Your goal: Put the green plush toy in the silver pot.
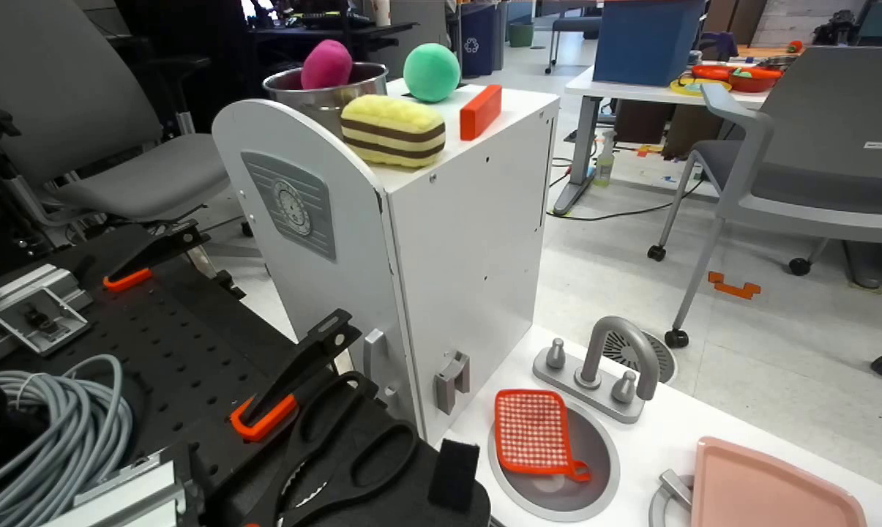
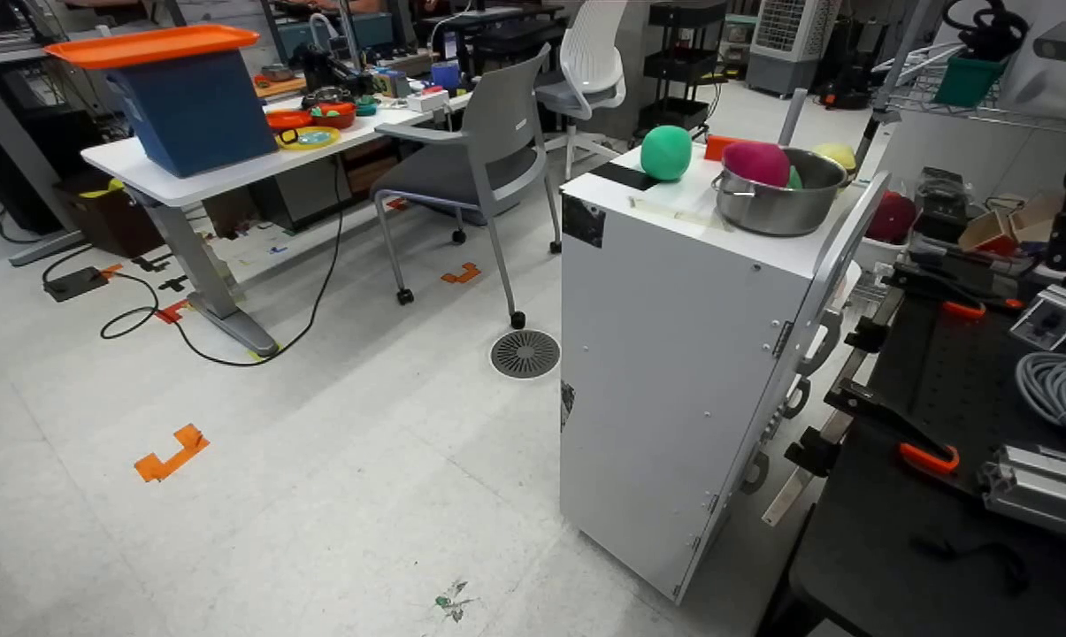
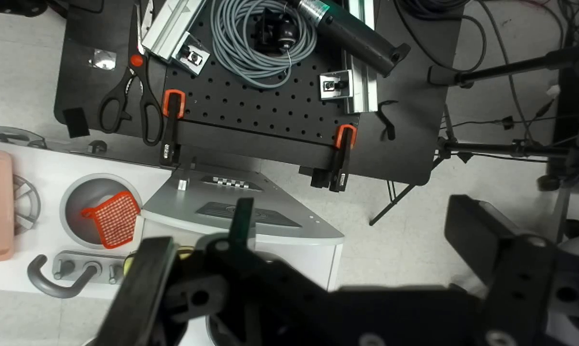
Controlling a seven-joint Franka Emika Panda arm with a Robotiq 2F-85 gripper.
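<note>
The green plush toy [image 1: 432, 72] is a round bright green ball on top of the white cabinet. It also shows near the cabinet's back edge in an exterior view [image 2: 666, 153]. The silver pot [image 1: 323, 106] stands beside it, apart, and shows in an exterior view [image 2: 780, 202]. A pink ball [image 1: 327, 64] rests in the pot, with a bit of green beside it inside. My gripper [image 3: 354, 223] is open, with nothing between its fingers, and shows only in the wrist view. There the toy is out of view or hidden, and the gripper blocks much of the cabinet top.
A yellow striped block [image 1: 393, 130] and an orange block [image 1: 481, 112] lie on the cabinet top. The cabinet's raised curved front panel [image 1: 301, 176] stands before the pot. A sink [image 1: 607, 446] with a faucet [image 1: 623, 344] and a black table [image 3: 251, 137] adjoin the cabinet.
</note>
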